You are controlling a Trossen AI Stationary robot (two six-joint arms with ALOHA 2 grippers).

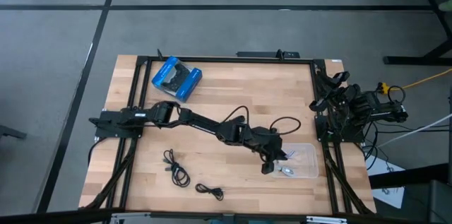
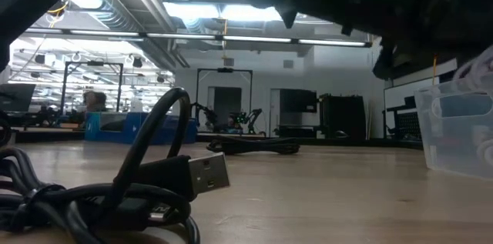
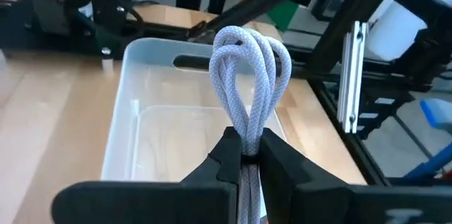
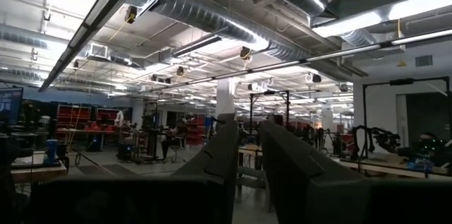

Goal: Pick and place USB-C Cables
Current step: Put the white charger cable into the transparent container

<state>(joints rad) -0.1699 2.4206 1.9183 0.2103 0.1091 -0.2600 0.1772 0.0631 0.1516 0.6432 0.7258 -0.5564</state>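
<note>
The left hand (image 3: 244, 155) is closed on a looped silvery cable (image 3: 248, 75), pinching it where the strands bunch, right above the clear tray (image 3: 134, 104). That bunched waist is a sound place to grip: the cable looks light, soft and floppy, so loops may snag the tray's rim. Two black cables (image 1: 176, 169) lie well away from the tray on open counter (image 1: 233, 83), with plenty of room. The right hand (image 4: 244, 160), nearly closed and empty, waits beyond the tray's far side.
</note>
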